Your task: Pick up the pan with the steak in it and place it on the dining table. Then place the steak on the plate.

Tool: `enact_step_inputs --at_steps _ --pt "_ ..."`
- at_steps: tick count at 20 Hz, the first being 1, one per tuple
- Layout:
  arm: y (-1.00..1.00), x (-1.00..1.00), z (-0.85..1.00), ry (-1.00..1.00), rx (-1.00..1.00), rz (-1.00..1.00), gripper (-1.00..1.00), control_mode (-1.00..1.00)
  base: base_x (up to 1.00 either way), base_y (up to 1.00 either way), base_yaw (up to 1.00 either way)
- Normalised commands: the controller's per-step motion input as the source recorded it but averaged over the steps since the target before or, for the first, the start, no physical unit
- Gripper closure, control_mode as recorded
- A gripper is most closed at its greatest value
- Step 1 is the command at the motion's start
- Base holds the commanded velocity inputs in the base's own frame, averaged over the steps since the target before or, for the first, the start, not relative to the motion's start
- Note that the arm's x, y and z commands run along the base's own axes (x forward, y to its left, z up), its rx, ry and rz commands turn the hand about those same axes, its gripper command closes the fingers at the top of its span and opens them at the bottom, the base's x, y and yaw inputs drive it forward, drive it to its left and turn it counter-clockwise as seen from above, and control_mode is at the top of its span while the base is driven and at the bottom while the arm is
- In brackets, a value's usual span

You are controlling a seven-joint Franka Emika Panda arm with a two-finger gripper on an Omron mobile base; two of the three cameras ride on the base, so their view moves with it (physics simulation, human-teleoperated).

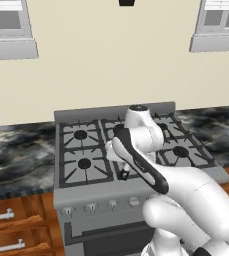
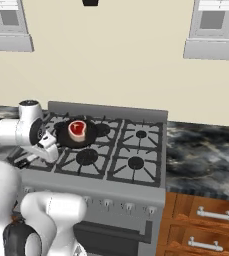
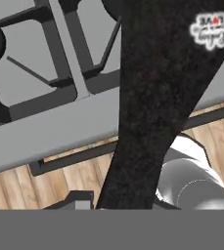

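Just starting: pan (image 2: 77, 134) with steak (image 2: 77, 128) on stove (image 2: 136, 150), ten o'clock burner; gripper (image 2: 25, 161) clamped on handle (image 3: 157, 97); carrying, plating remain.

The 2 base views flank the arm, sharing the stove (image 1: 131, 150); the hand view hugs its front edge.

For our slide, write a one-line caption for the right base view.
Steak sits in the pan on the stove while the robot arm reaches in from the left.
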Motion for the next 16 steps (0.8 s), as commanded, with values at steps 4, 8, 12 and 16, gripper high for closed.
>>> enact_step_inputs --at_steps 4,8,12,16 --pt "-0.21 -1.0 0.46 -0.1 0.02 0.0 1.0 -1.0 0.0 0.0 0.0" --pt "-0.13 -1.0 0.02 -0.04 0.01 0.02 1.0 -1.0 0.0 0.0 0.0" --pt "-0.15 -0.99 -0.01 -0.1 0.07 0.0 1.0 -1.0 0.0 0.0 0.0" --pt "-0.14 -0.74 0.0 -0.16 0.01 0.01 1.0 -1.0 0.0 0.0 0.0"
